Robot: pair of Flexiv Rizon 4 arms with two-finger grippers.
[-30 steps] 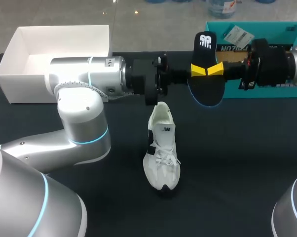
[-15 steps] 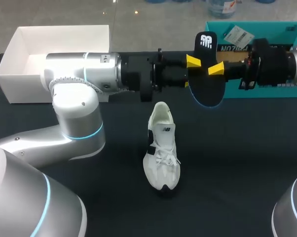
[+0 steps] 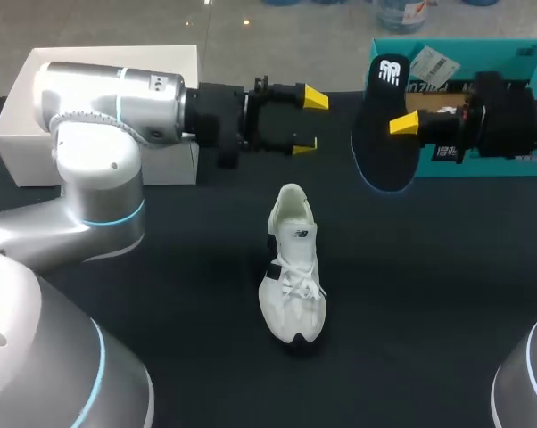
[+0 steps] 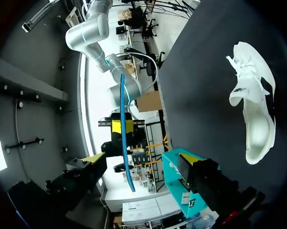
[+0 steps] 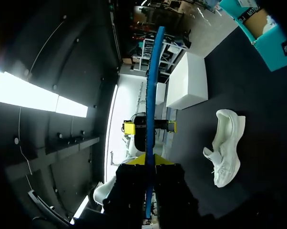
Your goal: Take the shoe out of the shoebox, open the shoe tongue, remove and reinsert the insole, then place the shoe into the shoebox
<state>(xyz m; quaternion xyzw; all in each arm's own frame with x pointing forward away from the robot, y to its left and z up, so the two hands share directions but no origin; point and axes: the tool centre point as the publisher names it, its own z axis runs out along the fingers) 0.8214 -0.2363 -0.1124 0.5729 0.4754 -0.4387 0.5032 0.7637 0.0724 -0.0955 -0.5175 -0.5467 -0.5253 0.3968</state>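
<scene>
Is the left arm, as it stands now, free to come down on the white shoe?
Probably yes. The left fingers are open and empty just beyond the heel end of the shoe, nothing lies between them, and the insole is held off to the side.

Robotics lab: silver left arm, right arm over black surface; white shoebox near left end effector, teal shoebox near right end effector.
</scene>
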